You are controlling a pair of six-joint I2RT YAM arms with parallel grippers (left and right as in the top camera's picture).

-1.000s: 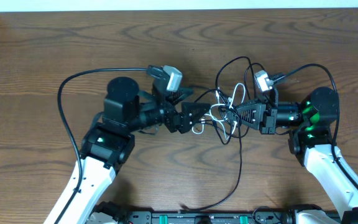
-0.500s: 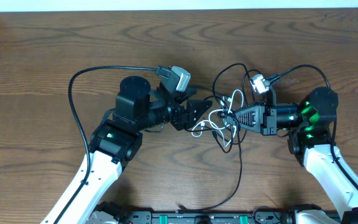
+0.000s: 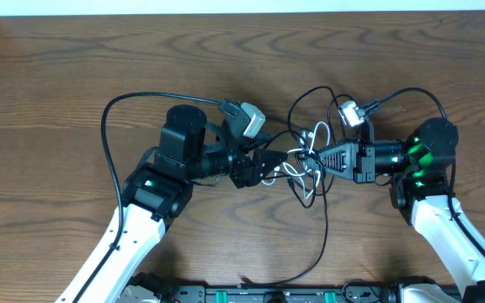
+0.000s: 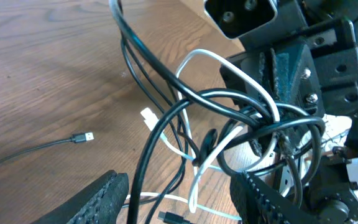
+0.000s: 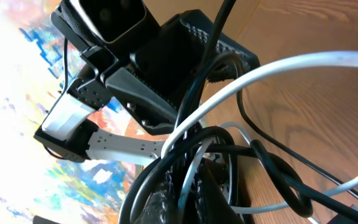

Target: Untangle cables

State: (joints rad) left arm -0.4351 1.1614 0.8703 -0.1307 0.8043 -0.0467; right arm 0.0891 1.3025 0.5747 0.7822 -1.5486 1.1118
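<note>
Viewing centre frame, we find the cables [image 4: 229, 95] knotted, none freed; right gripper [image 3: 317, 156] clamps them, left gripper [image 3: 277, 160] straddles strands, jaws apart.

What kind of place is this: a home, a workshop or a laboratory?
Probably a robotics laboratory or test bench: a left arm and a right arm stand at a wooden table, with a knot of thin cables between them.
</note>
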